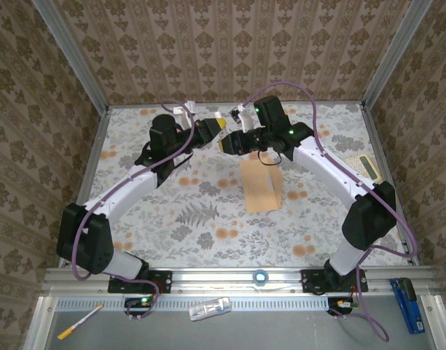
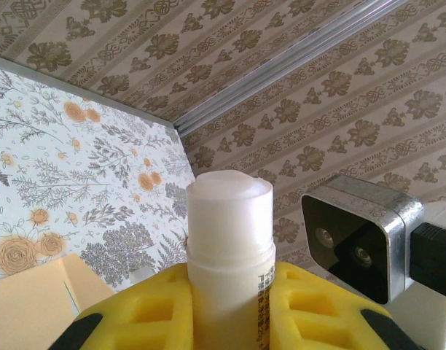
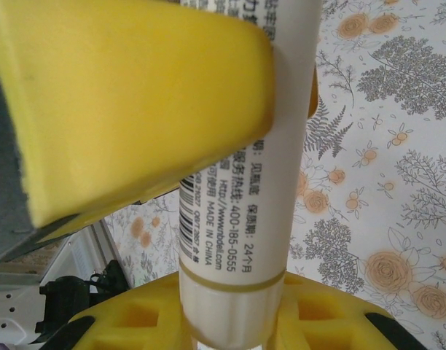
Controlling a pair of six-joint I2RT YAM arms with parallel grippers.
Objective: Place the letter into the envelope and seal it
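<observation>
A white glue stick [image 2: 230, 240] hangs in the air between my two grippers, its white end closed. My left gripper [image 2: 230, 310] is shut on its barrel, a yellow pad [image 2: 135, 313] on each side. Lower on the same stick [image 3: 245, 182], my right gripper [image 3: 234, 324] is shut on the ridged base, below the other gripper's yellow finger [image 3: 135, 95]. From above, both grippers [image 1: 214, 127] [image 1: 236, 138] meet over the far middle of the table. The tan envelope [image 1: 263, 186] lies flat just in front of them; its corner [image 2: 33, 306] shows too. The letter is hidden.
A pale yellow calculator [image 1: 361, 166] lies at the right edge of the floral tablecloth [image 1: 186, 219]. On the near rail sit a small tape roll [image 1: 261, 277], a clear packet [image 1: 210, 309], a pen [image 1: 81, 322] and a blue tool [image 1: 407, 295]. Patterned walls close in three sides.
</observation>
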